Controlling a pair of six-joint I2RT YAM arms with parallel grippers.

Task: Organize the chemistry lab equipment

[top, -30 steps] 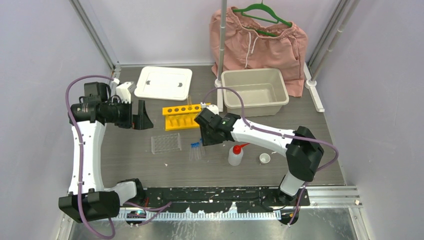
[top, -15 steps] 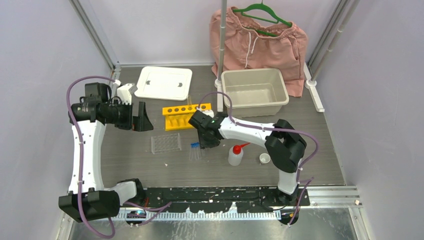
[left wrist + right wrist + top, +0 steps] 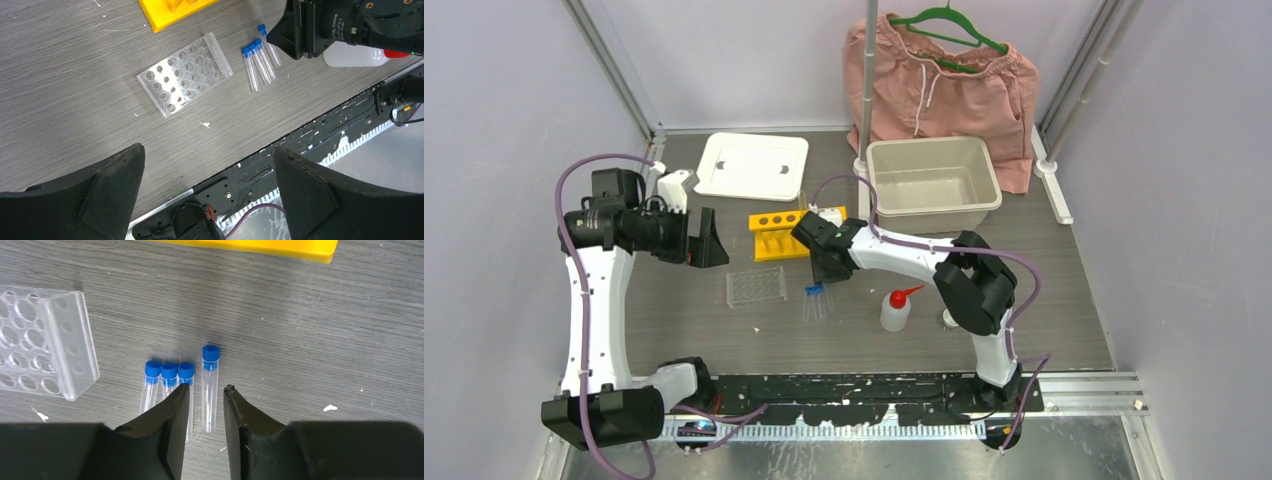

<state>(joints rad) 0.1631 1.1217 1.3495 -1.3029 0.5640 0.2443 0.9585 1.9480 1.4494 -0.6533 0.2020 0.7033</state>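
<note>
The right gripper (image 3: pixel 206 390) is pictured poised over four blue-capped tubes lying side by side on the grey table (image 3: pixel 325 340). Its jaws are drawn narrow but not closed on anything. They are lined up either side of the lone tube (image 3: pixel 210 375), which is set just apart to the right of the other three tubes (image 3: pixel 167 377). Whether the fingertips have reached table height cannot be told from the wrist view.

The tubes are found near the middle of the table. The clear rack (image 3: pixel 185 72) lies to their left, the yellow rack (image 3: pixel 794 232) just beyond them on the far side, and the white squeeze bottle (image 3: pixel 895 310) to their right.

The left gripper (image 3: pixel 208 150) is held wide open and empty above the left part of the table, well away from the tubes.

The step in hand is judged to be the pick-up of the lone tube. It would be done best if the jaws were kept centred on that tube's clear body, below the cap, and lowered until both pads flank it. The left finger (image 3: pixel 175 410) should be kept clear of the neighbouring tube, which sits just beside it and could be nudged or pinched along. A gentle closure is called for, since a round, smooth tube may be expected to roll or squirt out. A straight lift would be advised before the tube is turned upright for a rack hole.
</note>
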